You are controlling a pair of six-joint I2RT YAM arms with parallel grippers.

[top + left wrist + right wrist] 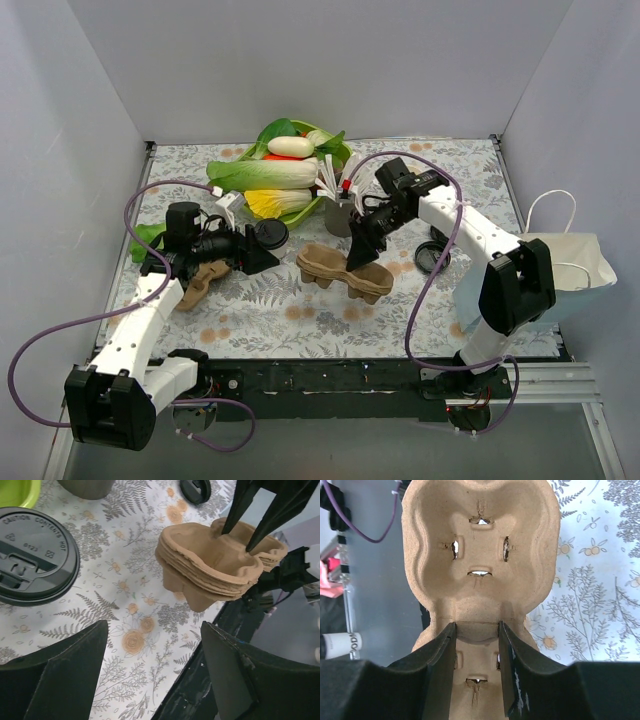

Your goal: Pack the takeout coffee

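Pinching the pulp carrier (480,545) at its middle ridge, right claw (476,627) is half-closed; left claw (154,630) gapes empty beside the coffee lid (35,555), left-centre, cup unseen. We judge it light, crushable: grip its sides gently.

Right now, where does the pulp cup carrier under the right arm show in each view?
Top external: the pulp cup carrier sits near the picture's centre.
Left wrist: upper right, beyond the open left jaws.
Right wrist: it fills the upper centre, seen from above.
Shared landmark: the right jaws, closed on its middle ridge, show in all three views.
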